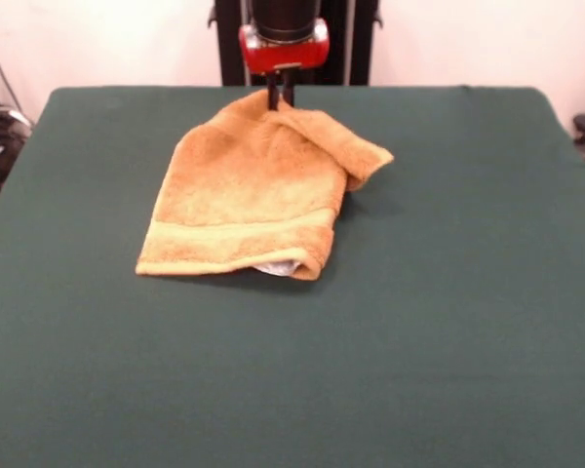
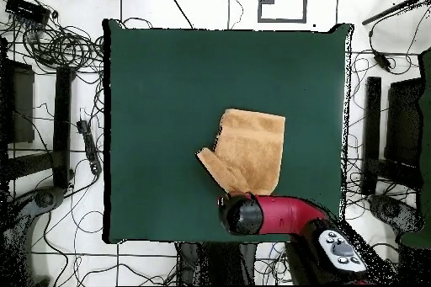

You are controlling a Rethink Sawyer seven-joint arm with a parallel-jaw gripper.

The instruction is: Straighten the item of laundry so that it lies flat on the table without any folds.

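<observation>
The orange-tan towel (image 1: 249,190) lies crumpled on the green table (image 1: 448,292), in its far middle part. Its far edge rises to a peak at my gripper (image 1: 280,97), whose fingers are pinched shut on it. The towel's right corner is folded over into a flap (image 1: 366,156). A lighter border band runs along its near edge, and a white tag (image 1: 276,267) peeks out beneath. In the overhead view the towel (image 2: 250,151) lies near the table's (image 2: 160,90) bottom edge. The red arm head (image 2: 244,215) covers the gripper there.
The black pedestal (image 1: 297,39) stands behind the table's far edge. In the overhead view, cables (image 2: 59,48) and dark equipment (image 2: 396,132) lie on the floor around the table. The red arm (image 2: 290,214) reaches in from the bottom right.
</observation>
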